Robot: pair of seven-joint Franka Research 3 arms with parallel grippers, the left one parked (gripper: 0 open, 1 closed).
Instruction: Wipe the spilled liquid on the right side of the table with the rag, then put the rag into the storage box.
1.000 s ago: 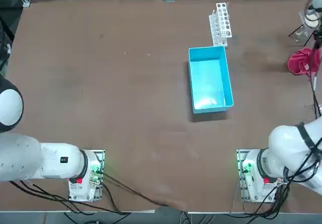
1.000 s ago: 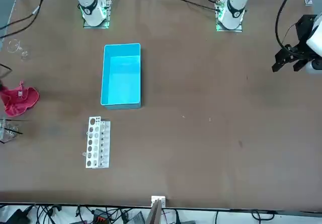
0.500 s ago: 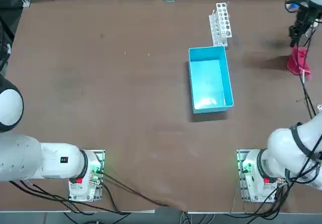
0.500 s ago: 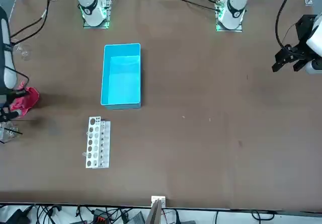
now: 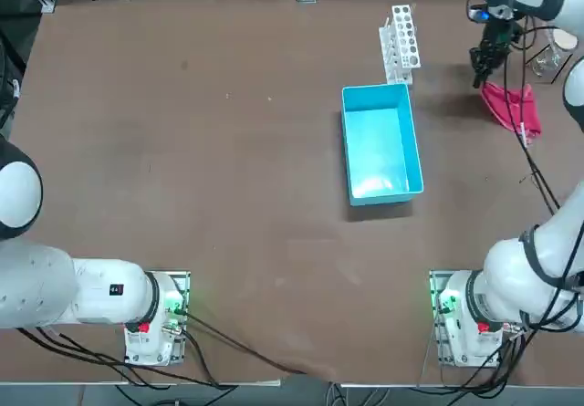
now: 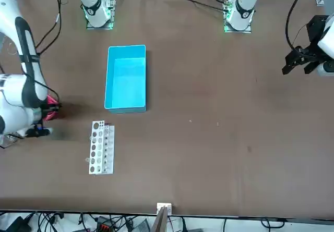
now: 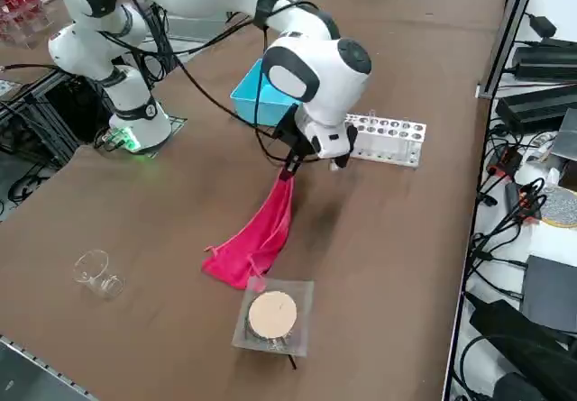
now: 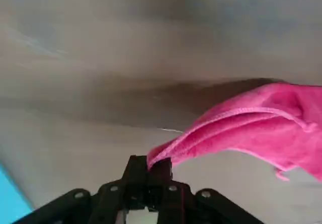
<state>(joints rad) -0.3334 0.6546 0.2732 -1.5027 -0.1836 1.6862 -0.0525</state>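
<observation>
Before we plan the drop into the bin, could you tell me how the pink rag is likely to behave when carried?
The rag is probably floppy: it droops in folds from the right gripper. It will likely trail or swing, since only one end is pinched. It looks thin, so probably light.

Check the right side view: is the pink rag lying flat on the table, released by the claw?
No, the right claw pinches one end of the rag, which hangs stretched from it.
</observation>
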